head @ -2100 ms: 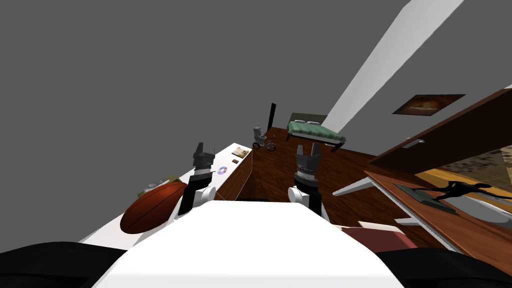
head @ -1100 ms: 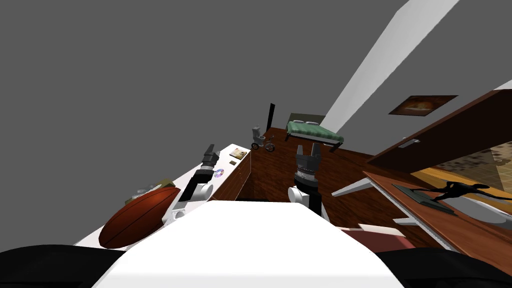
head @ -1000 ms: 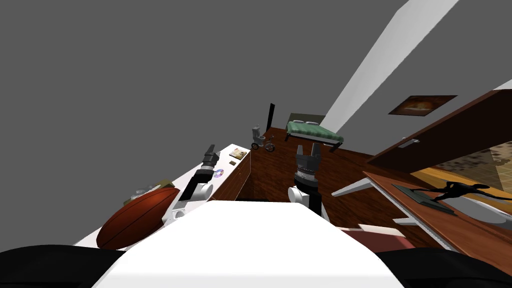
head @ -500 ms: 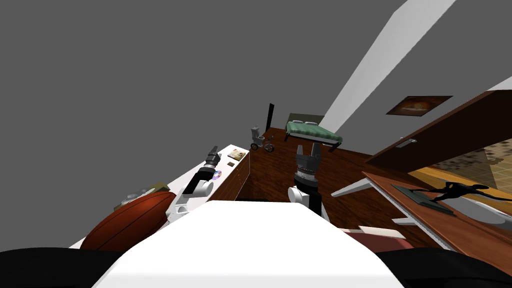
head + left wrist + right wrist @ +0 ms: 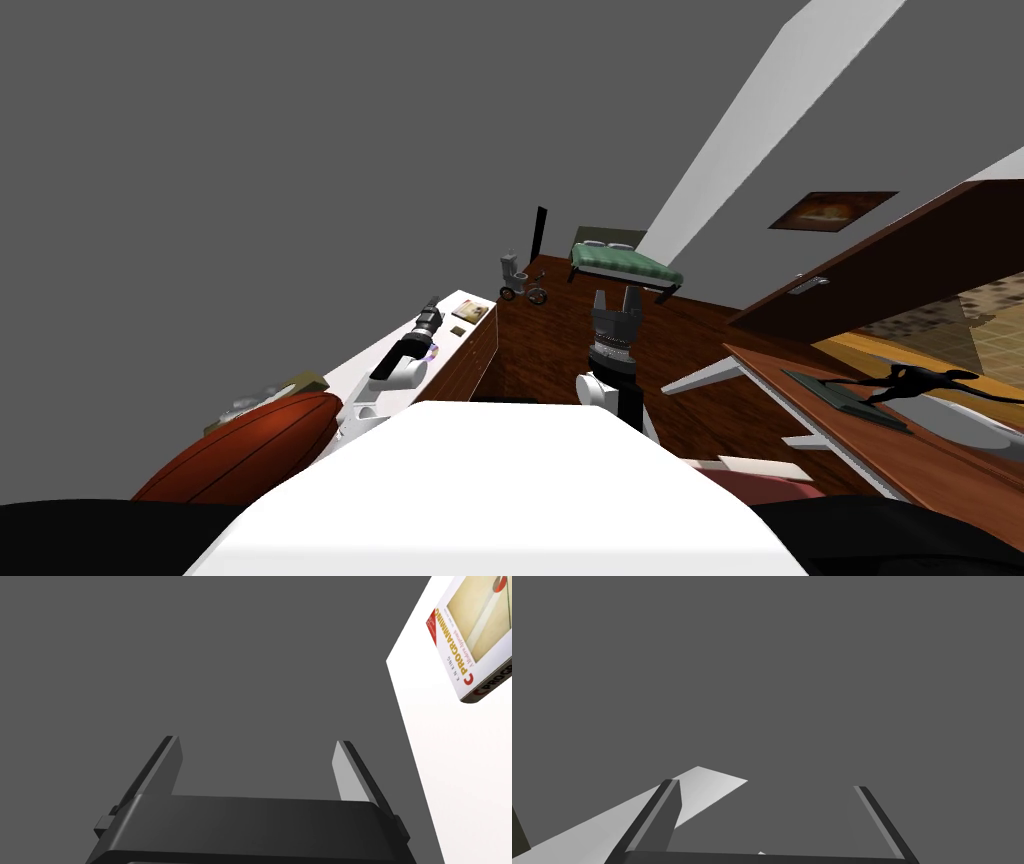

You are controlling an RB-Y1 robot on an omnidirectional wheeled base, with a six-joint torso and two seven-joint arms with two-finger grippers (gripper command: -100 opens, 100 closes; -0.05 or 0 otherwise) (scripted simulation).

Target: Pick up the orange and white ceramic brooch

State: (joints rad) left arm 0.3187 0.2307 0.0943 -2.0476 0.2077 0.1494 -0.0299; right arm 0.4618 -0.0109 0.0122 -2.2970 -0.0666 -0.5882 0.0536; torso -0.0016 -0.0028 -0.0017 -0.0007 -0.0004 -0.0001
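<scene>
My left gripper (image 5: 431, 306) reaches out low over a long white cabinet top (image 5: 385, 352), just above a shiny disc (image 5: 434, 351). Past it lie a small brown square thing (image 5: 458, 331) and a book (image 5: 471, 311); I cannot pick out an orange and white brooch. In the left wrist view the gripper (image 5: 257, 763) is open with nothing between its fingers, facing a grey wall, with the white top (image 5: 465, 776) and the book (image 5: 475, 641) off to one side. My right gripper (image 5: 616, 298) is held up over the wood floor, and its wrist view shows the gripper (image 5: 769, 811) open and empty.
A big brown ball (image 5: 240, 455) and some small grey things (image 5: 262, 401) sit at the near end of the cabinet. The floor holds a tricycle (image 5: 524, 291), a grey toilet (image 5: 512, 267) and a green bed (image 5: 625, 264). A brown desk (image 5: 880, 440) and an open door (image 5: 880, 262) stand on the right.
My left arm has stretched forward along the white top, from near the ball to over the disc. My view has shifted a little, so the ball sits lower left. The right arm has not moved.
</scene>
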